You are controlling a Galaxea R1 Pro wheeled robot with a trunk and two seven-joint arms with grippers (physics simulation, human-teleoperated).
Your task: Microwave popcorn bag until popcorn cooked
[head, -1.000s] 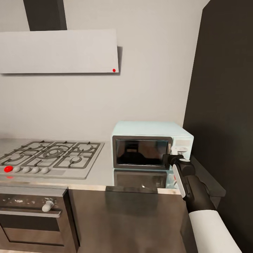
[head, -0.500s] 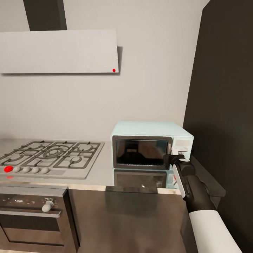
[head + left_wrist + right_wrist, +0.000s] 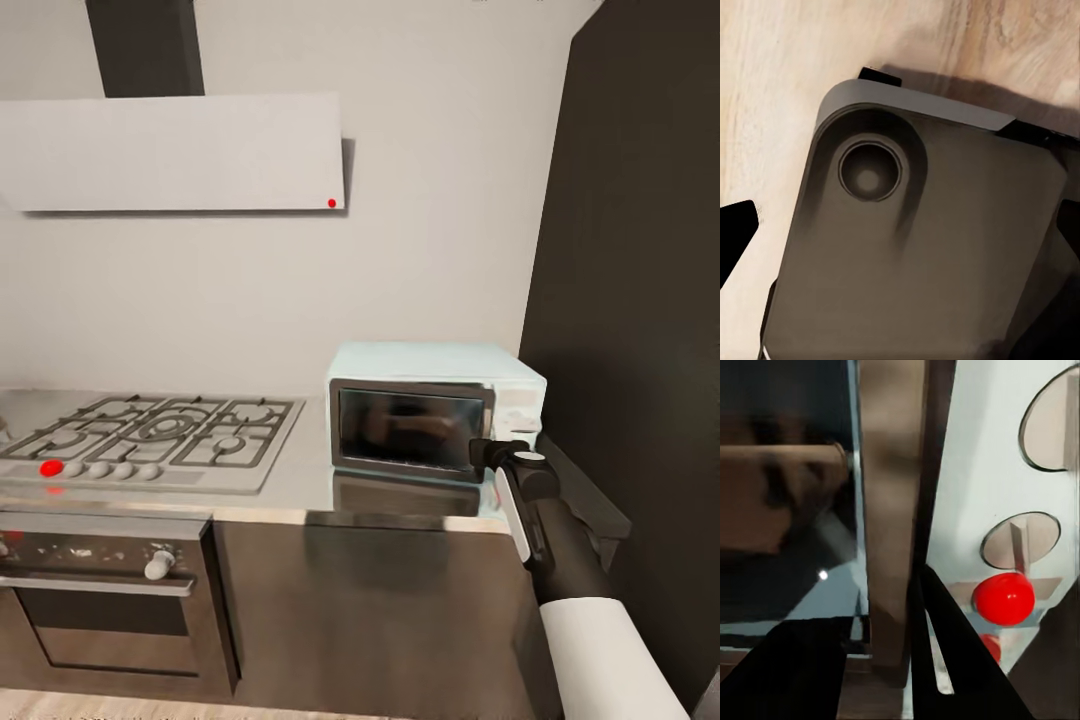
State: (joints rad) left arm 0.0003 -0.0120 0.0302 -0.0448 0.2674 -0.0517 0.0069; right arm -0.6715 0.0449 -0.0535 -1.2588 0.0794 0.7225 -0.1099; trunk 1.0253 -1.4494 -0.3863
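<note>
**A:** Where did the microwave [image 3: 432, 412] stand?

**B:** On the countertop [image 3: 300, 478], at its right end; a tall dark cabinet [image 3: 640, 300] rose just beside it on the right; the gas hob [image 3: 160, 440] lay to its left, with a red knob [image 3: 50, 468] at its near left edge; the oven [image 3: 100, 610] sat below the hob; a pale hood [image 3: 175, 152] hung on the wall above.

**A:** And the door?

**B:** Slightly ajar, as far as the head view showed; the dark glass [image 3: 408, 430] faced the robot.

**A:** The right gripper [image 3: 492, 452]?

**B:** It was up against the microwave's front, at the right edge of the door, beside the control panel; in the right wrist view its dark fingers [image 3: 960, 660] stood apart, either side of the door's brown frame strip [image 3: 892, 510]; the round red light [image 3: 1003, 598] and two round knobs [image 3: 1020, 540] showed on the pale panel.

**A:** The bag?

**B:** A tan shape [image 3: 780, 495] showed behind the glass in the right wrist view; too blurred to call it the bag.

**A:** The left gripper?

**B:** Its wrist camera looked down on a grey part of the robot [image 3: 922, 240] over the wood floor [image 3: 780, 75]; I could not tell how its fingers stood.
</note>
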